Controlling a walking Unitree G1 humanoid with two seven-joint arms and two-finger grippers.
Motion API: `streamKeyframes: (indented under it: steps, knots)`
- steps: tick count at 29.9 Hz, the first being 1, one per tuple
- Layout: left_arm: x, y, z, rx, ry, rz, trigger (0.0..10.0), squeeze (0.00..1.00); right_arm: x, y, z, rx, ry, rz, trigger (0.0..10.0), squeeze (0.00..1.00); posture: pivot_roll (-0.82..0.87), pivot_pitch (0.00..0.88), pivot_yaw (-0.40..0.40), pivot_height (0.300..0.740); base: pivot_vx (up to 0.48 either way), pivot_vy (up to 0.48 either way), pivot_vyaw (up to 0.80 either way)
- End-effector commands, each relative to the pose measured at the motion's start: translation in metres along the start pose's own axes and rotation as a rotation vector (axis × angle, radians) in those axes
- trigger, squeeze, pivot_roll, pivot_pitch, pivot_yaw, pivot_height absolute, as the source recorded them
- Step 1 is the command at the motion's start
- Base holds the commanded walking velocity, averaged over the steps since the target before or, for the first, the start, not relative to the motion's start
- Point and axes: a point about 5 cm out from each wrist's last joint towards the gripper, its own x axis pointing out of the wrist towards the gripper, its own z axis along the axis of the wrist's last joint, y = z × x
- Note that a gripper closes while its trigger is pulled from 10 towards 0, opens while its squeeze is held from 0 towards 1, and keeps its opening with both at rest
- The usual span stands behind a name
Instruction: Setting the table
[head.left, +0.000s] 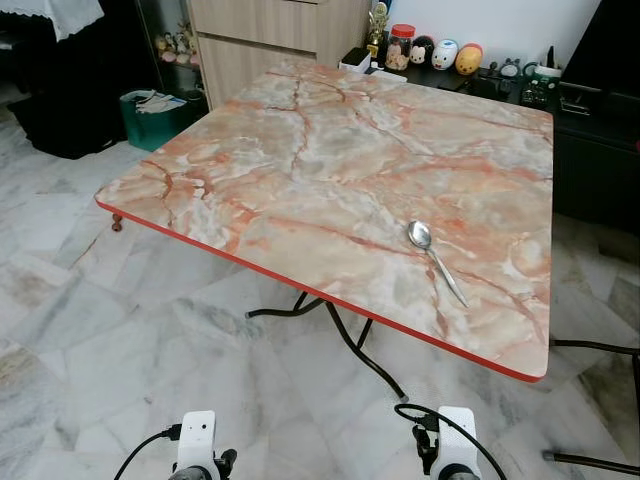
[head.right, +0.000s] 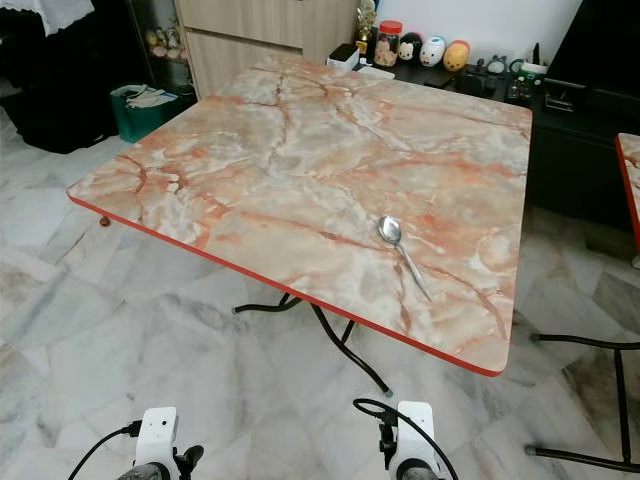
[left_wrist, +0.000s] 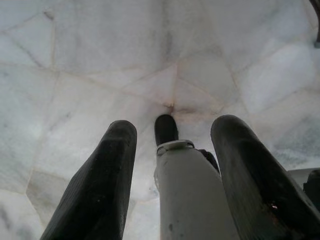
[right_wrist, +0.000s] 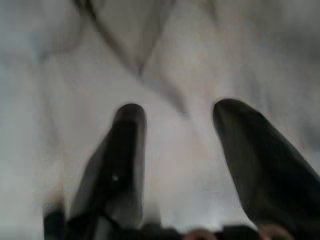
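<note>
Marble table (head.left: 330, 160) (spoon (head.left: 434, 258) near edge)

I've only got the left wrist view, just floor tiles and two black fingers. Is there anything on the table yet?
Observer: Yes, one spoon lies on the marble-pattern table, near the edge closest to the robot, on its right side.
Operator: Which way is it pointing?
Observer: Bowl away from the robot, handle angled back toward the table's near right corner.
Operator: Is the right gripper holding anything?
Observer: No. In its wrist view the right gripper is open over the floor, nothing between its fingers.
Operator: Anything else set out?
Observer: No plates or cups on the table; jars and figurines stand on a dark cabinet behind it.
</note>
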Motion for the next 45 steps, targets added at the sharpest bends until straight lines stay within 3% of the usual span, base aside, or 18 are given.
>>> streamKeyframes:
  steps: [1, 4, 18, 24, 28, 33, 36, 39, 40, 42, 45]
  knots:
    - [0.0, 0.0, -0.003, 0.0, 0.007, 0.001, 10.0, 0.0, 0.006, -0.003, 0.032, 0.0, -0.179, 0.004, 10.0, 0.0, -0.09, 0.0, -0.049, 0.74, 0.0, 0.0, 0.0]
    - [0.0, 0.0, -0.003, -0.002, 0.007, 0.002, 10.0, 0.0, 0.005, -0.001, 0.041, -0.025, -0.232, 0.009, 10.0, 0.0, -0.09, 0.0, -0.049, 0.74, 0.0, 0.0, 0.0]
    - [0.0, 0.0, -0.003, 0.003, 0.008, 0.001, 10.0, 0.0, -0.012, -0.005, 0.031, -0.024, -0.145, -0.048, 10.0, 0.0, -0.1, 0.0, -0.049, 0.74, 0.0, 0.0, 0.0]
    - [0.0, 0.0, -0.003, 0.005, 0.009, 0.002, 10.0, 0.0, -0.036, -0.008, 0.036, -0.034, -0.18, -0.057, 10.0, 0.0, -0.1, 0.0, -0.054, 0.74, 0.0, 0.0, 0.0]
    - [0.0, 0.0, -0.003, 0.005, 0.009, 0.002, 10.0, 0.0, -0.043, -0.008, 0.038, -0.032, -0.183, -0.065, 10.0, 0.0, -0.1, 0.0, -0.054, 0.74, 0.0, 0.0, 0.0]
    - [0.0, 0.001, -0.002, 0.01, 0.008, 0.001, 10.0, 0.0, -0.073, -0.009, 0.057, -0.027, -0.225, -0.113, 10.0, 0.0, -0.1, 0.0, -0.055, 0.74, 0.0, 0.0, 0.0]
    - [0.0, 0.001, -0.002, 0.01, 0.007, 0.001, 10.0, 0.0, -0.079, -0.01, 0.065, -0.033, -0.241, -0.128, 10.0, 0.0, -0.1, 0.0, -0.055, 0.74, 0.0, 0.0, 0.0]
    - [0.0, 0.001, -0.002, 0.009, 0.006, 0.001, 10.0, 0.0, -0.073, -0.014, 0.082, -0.031, -0.289, -0.149, 10.0, 0.0, -0.1, 0.0, -0.055, 0.74, 0.0, 0.0, 0.0]
    - [0.0, 0.0, -0.002, 0.008, 0.003, -0.001, 10.0, 0.0, -0.054, -0.017, 0.101, -0.033, -0.335, -0.147, 10.0, 0.0, -0.11, 0.0, -0.048, 0.74, 0.0, 0.0, 0.0]
    - [0.0, 0.0, -0.002, 0.001, -0.001, 0.0, 10.0, 0.0, -0.036, -0.018, 0.118, -0.017, -0.373, -0.147, 10.0, 0.0, -0.1, 0.0, -0.048, 0.74, 0.0, 0.0, 0.0]
    - [0.0, -0.001, -0.002, -0.007, -0.005, 0.001, 10.0, 0.0, -0.021, -0.016, 0.133, 0.001, -0.391, -0.14, 10.0, 0.0, -0.09, 0.0, -0.051, 0.74, 0.0, 0.0, 0.0]
